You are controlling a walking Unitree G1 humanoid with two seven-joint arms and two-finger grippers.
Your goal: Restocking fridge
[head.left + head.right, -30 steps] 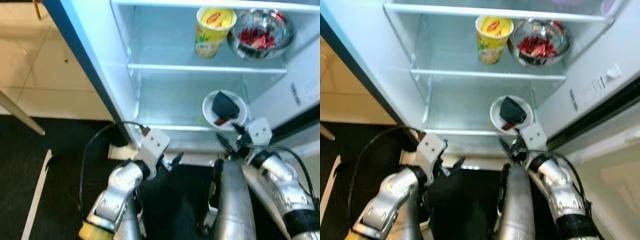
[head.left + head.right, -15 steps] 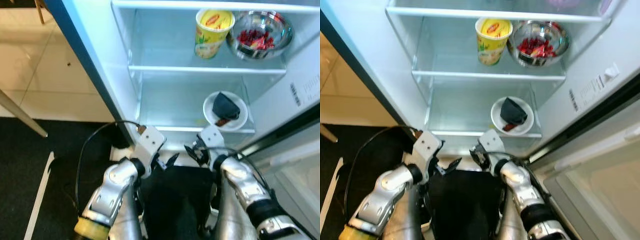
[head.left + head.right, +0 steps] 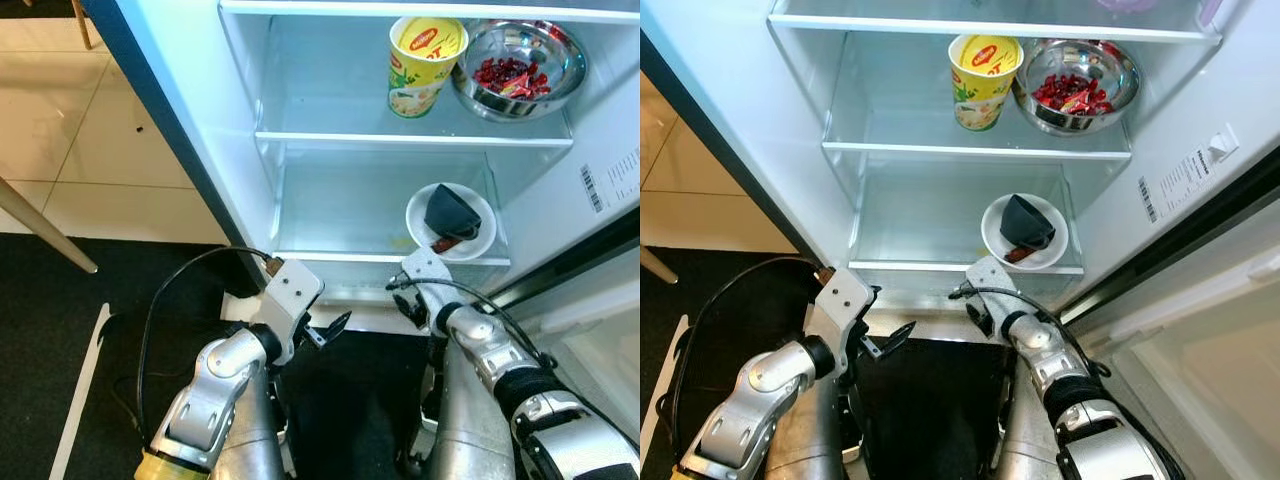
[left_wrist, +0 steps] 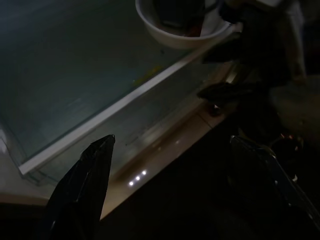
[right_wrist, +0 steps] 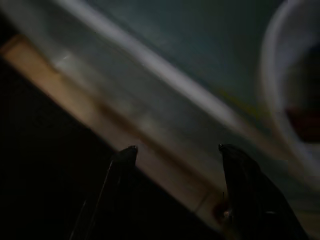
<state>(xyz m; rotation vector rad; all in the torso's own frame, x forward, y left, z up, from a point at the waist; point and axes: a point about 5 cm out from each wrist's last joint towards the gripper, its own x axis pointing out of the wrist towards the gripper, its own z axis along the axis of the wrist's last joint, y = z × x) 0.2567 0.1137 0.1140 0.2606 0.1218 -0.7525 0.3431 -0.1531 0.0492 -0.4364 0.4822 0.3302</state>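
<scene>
Open fridge [image 3: 240, 110] seen from the head cameras. Upper glass shelf [image 3: 410, 137]: an upright yellow noodle cup [image 3: 423, 62] just beside a steel bowl [image 3: 517, 66] of red pieces. Lower shelf: a white plate [image 3: 451, 220] at the right front corner, carrying a dark cup lying on its side; its long axis runs front to back, narrow end toward the fridge's rear. The left claw [image 3: 325, 330] hangs below the fridge sill, fingers spread and empty. The right claw [image 5: 175, 157] sits just below the lower shelf's front edge, fingers parted, holding nothing. Risk: the plate lies near the shelf lip, so a rising right claw could clip the rim and tip it out.
</scene>
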